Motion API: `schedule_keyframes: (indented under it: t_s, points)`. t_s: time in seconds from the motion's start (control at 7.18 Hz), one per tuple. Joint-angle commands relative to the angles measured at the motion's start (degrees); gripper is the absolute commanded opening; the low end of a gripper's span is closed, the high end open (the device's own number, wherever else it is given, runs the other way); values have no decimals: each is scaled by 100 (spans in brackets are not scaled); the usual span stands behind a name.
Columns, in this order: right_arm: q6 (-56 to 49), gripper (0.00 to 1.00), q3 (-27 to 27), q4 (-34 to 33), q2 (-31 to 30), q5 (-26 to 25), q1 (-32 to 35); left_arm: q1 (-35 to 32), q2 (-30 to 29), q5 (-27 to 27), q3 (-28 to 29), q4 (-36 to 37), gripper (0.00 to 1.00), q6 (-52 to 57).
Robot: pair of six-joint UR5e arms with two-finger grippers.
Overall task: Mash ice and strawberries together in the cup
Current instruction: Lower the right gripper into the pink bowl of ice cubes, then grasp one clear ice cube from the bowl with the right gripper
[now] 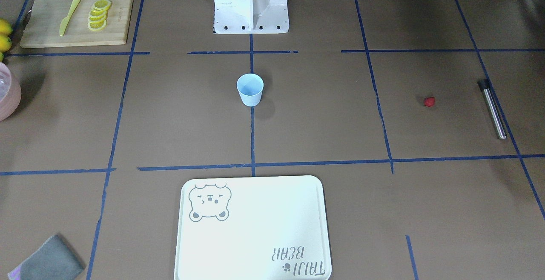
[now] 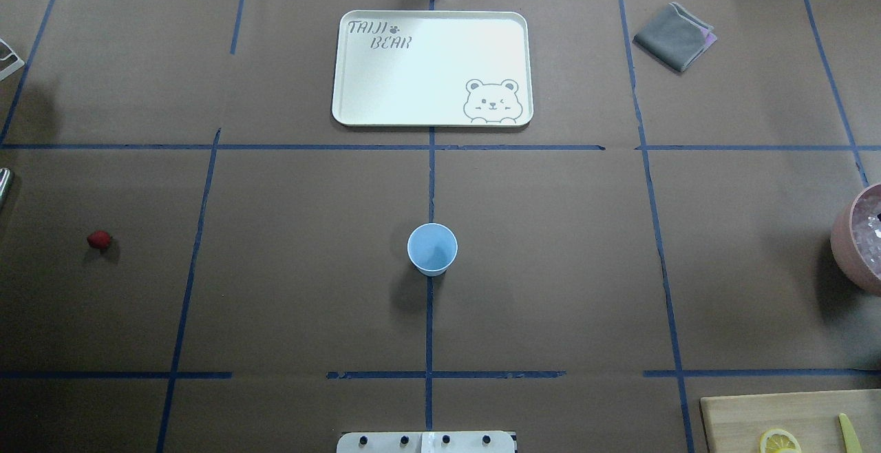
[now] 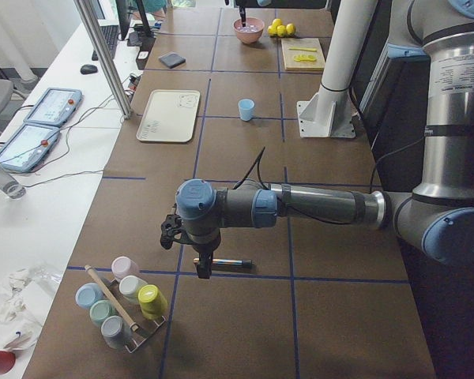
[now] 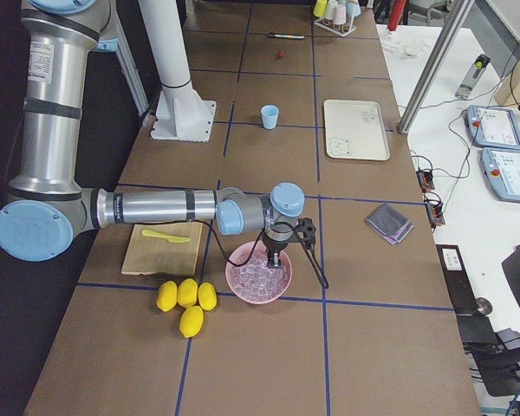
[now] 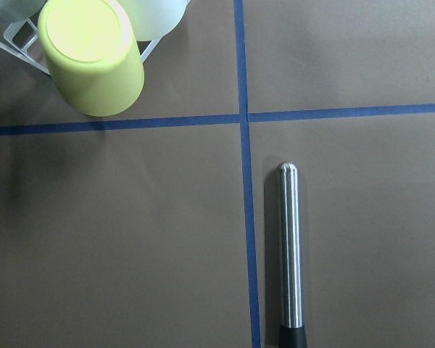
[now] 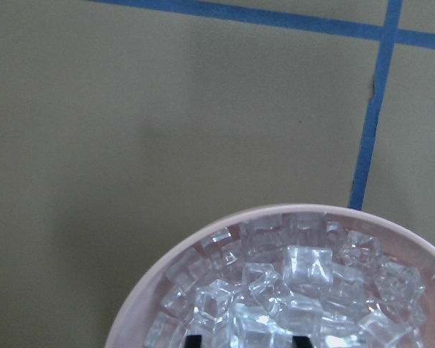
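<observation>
The light-blue cup stands upright and alone at the table's middle. One small red strawberry lies on the brown paper far out on my left side. Ice fills the pink bowl. My right gripper hangs over that ice, open, its two dark fingertips spread wider than one cube. My left gripper points down beside a steel rod; I cannot tell whether it is open or shut.
A white bear tray lies beyond the cup. A cutting board carries lemon slices and a yellow knife. Whole lemons sit by the bowl. A rack of pastel cups stands near the left gripper. A grey cloth lies far right.
</observation>
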Motion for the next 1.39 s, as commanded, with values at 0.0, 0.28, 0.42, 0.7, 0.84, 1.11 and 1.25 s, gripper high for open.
schedule_keyframes:
  t_s: [0.0,0.28,0.42,0.7,0.84,1.11,1.25]
  points:
    - [-14,52,-89,0,-12,-1,-24,4,0,-9,-8,0,100,-2]
    - [4,52,-142,-9,-21,-1,-42,4,0,0,-8,0,100,6]
    - [4,52,-142,-9,-47,-1,-77,4,0,-9,-8,0,100,6]
    - [4,52,-142,-9,-91,-1,-103,4,0,0,1,0,100,6]
    - [4,52,-142,-9,-100,-1,-112,-5,0,0,1,0,100,6]
    - [13,52,-168,-9,-91,-10,-156,-5,0,-9,1,0,100,6]
    - [13,52,-203,0,-82,-10,-217,-5,0,-9,1,0,100,6]
